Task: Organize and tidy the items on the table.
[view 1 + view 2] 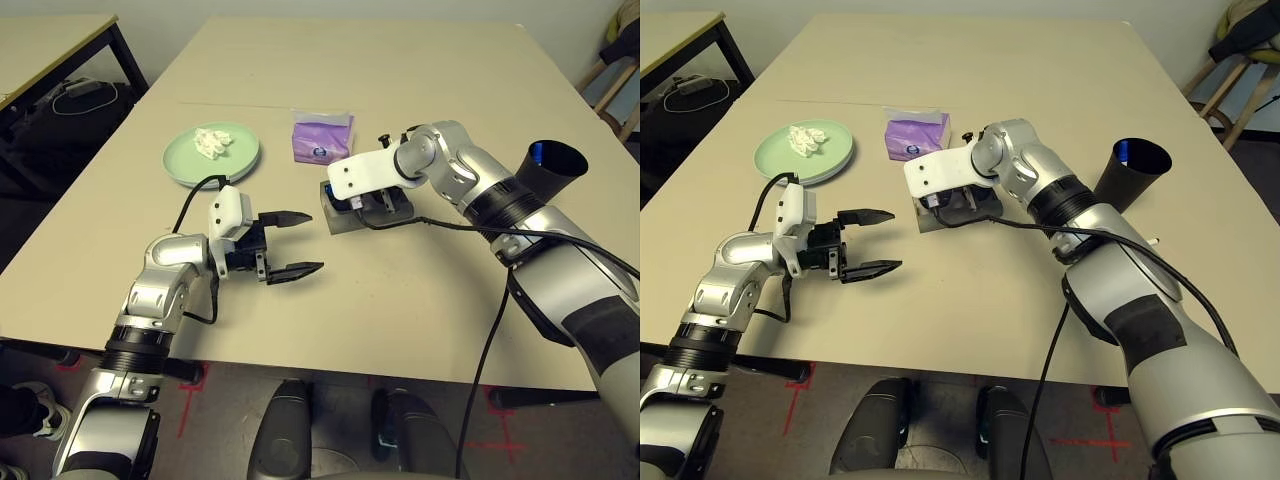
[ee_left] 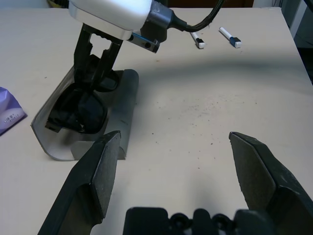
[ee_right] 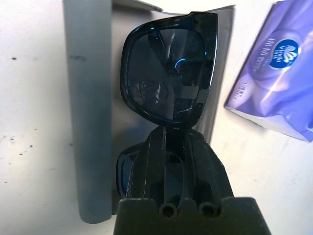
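The right gripper [image 3: 168, 142], its two black fingers pinched together on the bridge of the black plastic sunglasses [image 3: 168, 73], holds them over the open grey oblong glasses case [image 3: 88, 112]. The case lies on the large beige table [image 1: 400, 300], just in front of the purple soft tissue pack [image 1: 322, 135]. The left wrist view shows the folded frame low inside the case's trough, though whether it already rests on the lining cannot be told.

The left gripper [image 1: 290, 243] hovers level, beside the case and apart from it, its fingers spread wide and holding nothing.

Elsewhere on the table, the pale-green round plate [image 1: 185, 160] carries the crumpled white tissue [image 1: 212, 141]. The black tapered cup [image 1: 548, 172] stands upright near the right forearm. Two white pens with dark caps [image 2: 229, 37] lie beyond the case, well apart from it.

Step in hand, by judgement: stowing the sunglasses in their case, with the placing nearly finished.

The next move probably calls for settling the frame flat in the trough, parting the right fingers, and lifting clear without dragging the frame out. The lid then needs closing, and the free left gripper appears well placed to steady the case. A tilted frame could keep the lid from shutting.
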Action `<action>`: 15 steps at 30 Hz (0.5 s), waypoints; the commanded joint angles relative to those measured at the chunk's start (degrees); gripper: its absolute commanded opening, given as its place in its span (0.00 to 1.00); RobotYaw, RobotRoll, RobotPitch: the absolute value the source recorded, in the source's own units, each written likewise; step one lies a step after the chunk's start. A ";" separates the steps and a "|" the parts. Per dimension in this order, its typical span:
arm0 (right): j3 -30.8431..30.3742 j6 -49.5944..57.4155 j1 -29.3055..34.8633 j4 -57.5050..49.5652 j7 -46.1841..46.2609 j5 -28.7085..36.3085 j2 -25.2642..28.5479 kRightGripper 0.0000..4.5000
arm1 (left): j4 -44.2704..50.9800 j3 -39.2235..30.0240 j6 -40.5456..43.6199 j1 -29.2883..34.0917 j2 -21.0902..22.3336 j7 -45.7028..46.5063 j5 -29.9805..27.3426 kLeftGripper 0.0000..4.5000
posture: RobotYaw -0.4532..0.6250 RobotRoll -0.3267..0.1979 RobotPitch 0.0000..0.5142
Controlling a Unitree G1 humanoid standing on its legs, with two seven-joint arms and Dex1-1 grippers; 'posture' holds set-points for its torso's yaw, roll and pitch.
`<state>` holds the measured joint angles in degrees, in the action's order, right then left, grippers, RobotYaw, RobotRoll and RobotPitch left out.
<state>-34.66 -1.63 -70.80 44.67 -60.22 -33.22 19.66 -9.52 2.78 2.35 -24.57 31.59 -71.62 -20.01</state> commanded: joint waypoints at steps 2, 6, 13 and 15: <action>-0.06 -0.42 1.26 -1.66 -1.88 0.16 0.69 0.09 | 0.77 0.04 -0.51 0.31 0.28 -0.23 -0.24 1.00 | 0.70 0.62 0.20; 0.15 -0.16 1.57 -2.25 -2.41 0.13 0.87 0.09 | 0.49 0.11 -0.72 0.26 0.16 -0.25 -0.18 1.00 | 0.70 0.62 0.20; 0.27 0.10 1.03 -3.02 -3.72 -0.10 1.95 0.50 | -0.20 0.11 -1.10 0.01 0.06 -0.31 -0.10 1.00 | 0.69 0.62 0.19; 0.43 0.27 0.95 -3.28 -3.77 -0.04 2.24 0.67 | -0.70 0.04 -1.38 -0.26 -0.03 -0.19 0.04 1.00 | 0.69 0.62 0.19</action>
<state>-34.66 -1.53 -70.06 42.68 -63.45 -33.28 21.40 -9.87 2.79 1.84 -24.60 31.58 -71.62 -20.02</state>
